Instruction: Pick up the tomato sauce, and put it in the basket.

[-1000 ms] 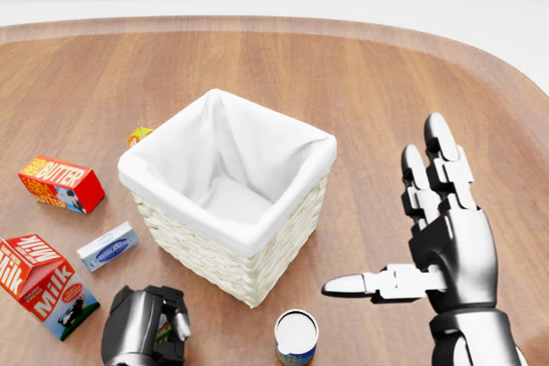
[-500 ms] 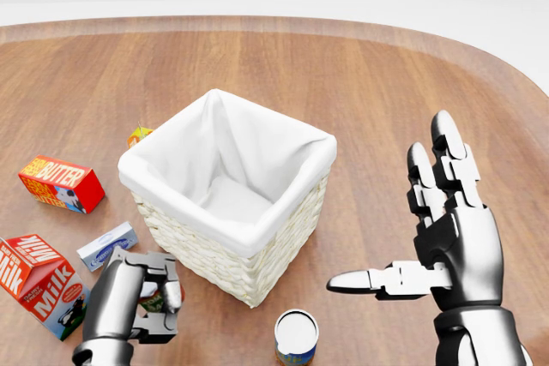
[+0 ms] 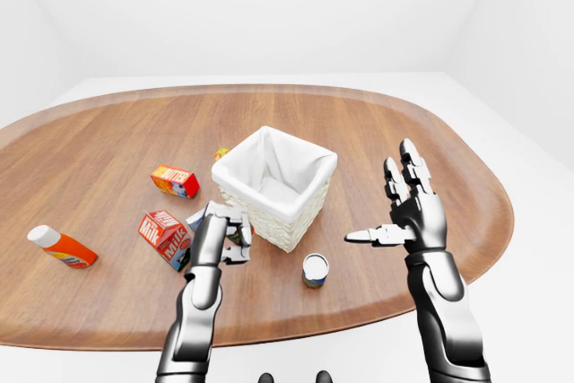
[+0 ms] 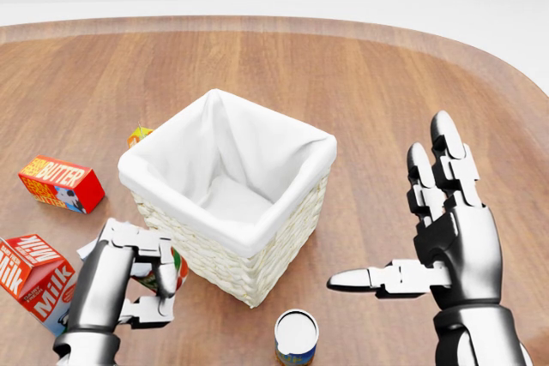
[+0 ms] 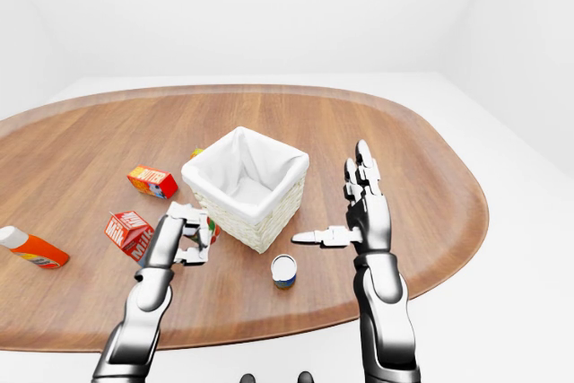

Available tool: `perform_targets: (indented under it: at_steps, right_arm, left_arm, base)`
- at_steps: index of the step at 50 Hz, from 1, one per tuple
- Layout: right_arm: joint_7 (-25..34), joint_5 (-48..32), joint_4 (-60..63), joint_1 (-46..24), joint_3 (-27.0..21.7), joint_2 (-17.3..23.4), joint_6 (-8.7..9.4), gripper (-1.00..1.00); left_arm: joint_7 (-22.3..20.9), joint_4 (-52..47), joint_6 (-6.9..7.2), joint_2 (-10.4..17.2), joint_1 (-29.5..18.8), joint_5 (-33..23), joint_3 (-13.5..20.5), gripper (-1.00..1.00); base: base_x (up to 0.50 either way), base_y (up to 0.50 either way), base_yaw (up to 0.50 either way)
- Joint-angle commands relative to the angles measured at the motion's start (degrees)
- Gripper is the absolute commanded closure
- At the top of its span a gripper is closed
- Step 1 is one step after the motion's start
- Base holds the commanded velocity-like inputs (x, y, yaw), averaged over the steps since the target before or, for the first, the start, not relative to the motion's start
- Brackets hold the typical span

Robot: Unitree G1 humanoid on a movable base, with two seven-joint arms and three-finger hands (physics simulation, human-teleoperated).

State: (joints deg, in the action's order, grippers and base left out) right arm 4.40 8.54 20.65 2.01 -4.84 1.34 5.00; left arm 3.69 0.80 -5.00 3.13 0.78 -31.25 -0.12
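The tomato sauce (image 4: 169,275) is a small can with a red and green label, held in my left hand (image 4: 146,285), whose fingers are closed round it. The hand holds it above the table, just left of the lower left wall of the basket (image 4: 214,263). The basket is woven, square, with a white cloth liner, and nothing shows inside it. My right hand (image 4: 395,212) is open and empty, fingers spread upward, to the right of the basket. Both hands also show in the left-eye view, the left hand (image 3: 226,235) and the right hand (image 3: 395,208).
A white-topped can (image 4: 296,336) stands below the basket. A milk carton (image 4: 39,285), a butter box (image 4: 60,183) and a small orange item (image 4: 139,135) lie to the left. An orange bottle (image 3: 61,247) lies at the far left of the oval wooden table (image 4: 360,75).
My left hand has risen from the bottom edge of the head view with the can in it, to beside the basket's wall. The right hand has barely moved.
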Motion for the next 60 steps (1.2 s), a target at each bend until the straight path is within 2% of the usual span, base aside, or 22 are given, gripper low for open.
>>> perform_targets:
  at_steps: [1, 22, 47, 60]
  right_arm:
    - [-0.1, 0.1, 0.7, 0.2, -0.1, 0.0, 0.0, -1.0]
    - [-0.2, 0.3, 0.7, -0.1, -0.7, 0.2, 0.0, -1.0]
    - [-0.3, 0.3, -1.1, -1.0, -0.8, 0.3, 0.0, -1.0]
    - [-0.3, 0.2, -0.8, -0.7, -0.7, 0.3, 0.0, -1.0]
  left_arm:
    - [-1.3, -5.0, 0.0, -0.2, 0.9, 1.0, 0.1, 1.0]
    - [-3.5, -10.6, 0.0, -0.3, 1.4, 2.0, 0.9, 1.0]
    - [-5.5, -16.2, 3.66, -0.5, 1.2, 2.8, 1.3, 1.0]
    - [-6.9, -20.3, 6.18, -0.7, 1.5, 3.2, 1.5, 1.0]
  base:
    - [0.0, 0.0, 0.0]
    - [0.0, 0.0, 0.0]
    - [0.0, 0.0, 0.0]
    - [0.0, 0.0, 0.0]
